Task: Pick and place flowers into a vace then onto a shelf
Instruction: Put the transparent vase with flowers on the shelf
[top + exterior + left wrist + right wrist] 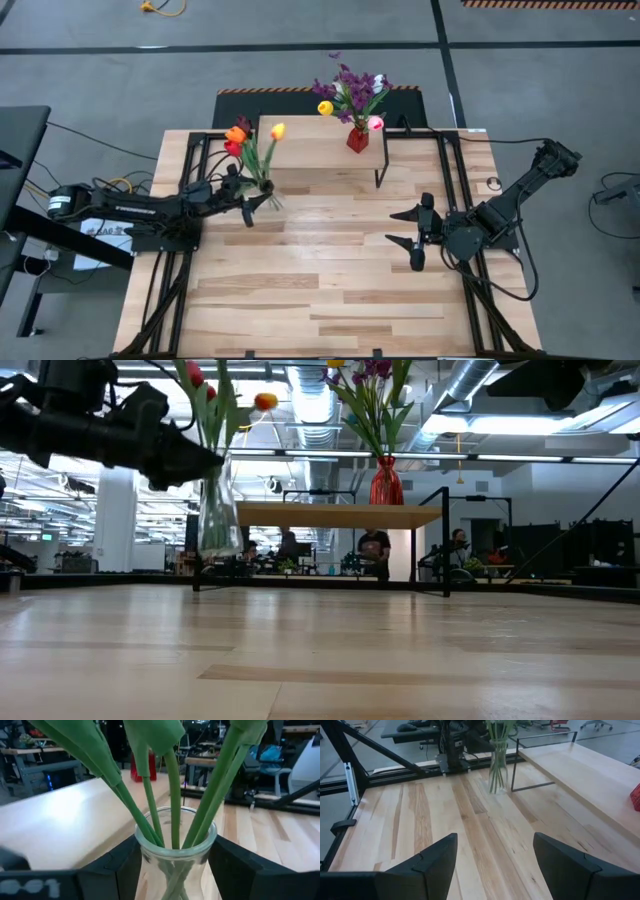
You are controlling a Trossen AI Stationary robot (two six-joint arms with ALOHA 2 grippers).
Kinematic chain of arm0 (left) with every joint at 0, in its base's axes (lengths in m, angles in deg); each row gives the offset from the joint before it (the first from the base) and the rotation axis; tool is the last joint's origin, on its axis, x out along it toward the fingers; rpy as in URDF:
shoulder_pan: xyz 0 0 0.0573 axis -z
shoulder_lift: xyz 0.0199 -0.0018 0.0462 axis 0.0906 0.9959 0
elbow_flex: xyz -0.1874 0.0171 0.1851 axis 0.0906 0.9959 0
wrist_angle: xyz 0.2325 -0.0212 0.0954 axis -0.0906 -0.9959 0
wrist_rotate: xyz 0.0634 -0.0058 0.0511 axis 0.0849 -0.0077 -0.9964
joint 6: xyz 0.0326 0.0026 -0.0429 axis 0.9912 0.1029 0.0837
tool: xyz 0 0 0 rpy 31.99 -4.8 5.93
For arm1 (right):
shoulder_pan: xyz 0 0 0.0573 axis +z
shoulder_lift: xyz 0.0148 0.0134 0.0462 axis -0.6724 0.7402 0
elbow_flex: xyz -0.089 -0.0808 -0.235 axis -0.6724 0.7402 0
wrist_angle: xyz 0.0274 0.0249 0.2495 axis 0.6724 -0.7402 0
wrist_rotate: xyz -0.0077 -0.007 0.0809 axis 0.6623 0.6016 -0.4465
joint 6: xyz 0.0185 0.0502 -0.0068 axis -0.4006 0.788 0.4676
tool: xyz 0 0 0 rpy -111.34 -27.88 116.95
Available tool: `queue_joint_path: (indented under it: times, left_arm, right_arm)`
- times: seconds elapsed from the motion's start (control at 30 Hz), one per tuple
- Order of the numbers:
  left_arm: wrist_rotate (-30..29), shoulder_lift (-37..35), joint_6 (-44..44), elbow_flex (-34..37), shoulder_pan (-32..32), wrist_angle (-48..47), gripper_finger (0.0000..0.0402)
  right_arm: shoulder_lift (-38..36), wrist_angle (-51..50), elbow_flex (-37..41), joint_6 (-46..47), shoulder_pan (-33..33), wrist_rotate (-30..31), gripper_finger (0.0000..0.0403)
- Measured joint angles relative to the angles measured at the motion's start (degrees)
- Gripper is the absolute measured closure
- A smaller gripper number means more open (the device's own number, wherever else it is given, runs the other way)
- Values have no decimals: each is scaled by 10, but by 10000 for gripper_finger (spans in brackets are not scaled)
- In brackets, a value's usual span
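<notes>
On the wooden table [330, 290], left of frame centre, the left gripper [258, 199] clamps a glass vase [175, 855] of flowers [250, 135]; right gripper [418, 238] spread apart, well right.

The table [330, 290] was pale wood in streaked planks, light and tan. The shelf [320, 142] was light wood on black legs. A red vase [357, 139] held purple, yellow, pink and white flowers [350, 95]. A clear vase [175, 857] held green stems [172, 795] with red, orange and yellow heads [245, 135]. Both arms were black. The floor [100, 70] was grey with dark lines.
</notes>
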Motion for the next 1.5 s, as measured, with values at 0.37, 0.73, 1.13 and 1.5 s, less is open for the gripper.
queue_joint_path:
  times: [0.37,0.73,1.13,1.5]
  left_arm:
    - [-16,0,32,-74,0,-79,211]
    - [-78,0,81,-201,0,-210,211]
    - [-105,0,136,-310,-48,-278,211]
    - [75,49,87,-310,-208,-251,211]
  right_arm:
    - [0,0,0,0,0,0,147]
    - [0,0,0,0,0,0,147]
    - [0,0,0,1,0,-4,147]
    - [0,7,0,2,0,-4,147]
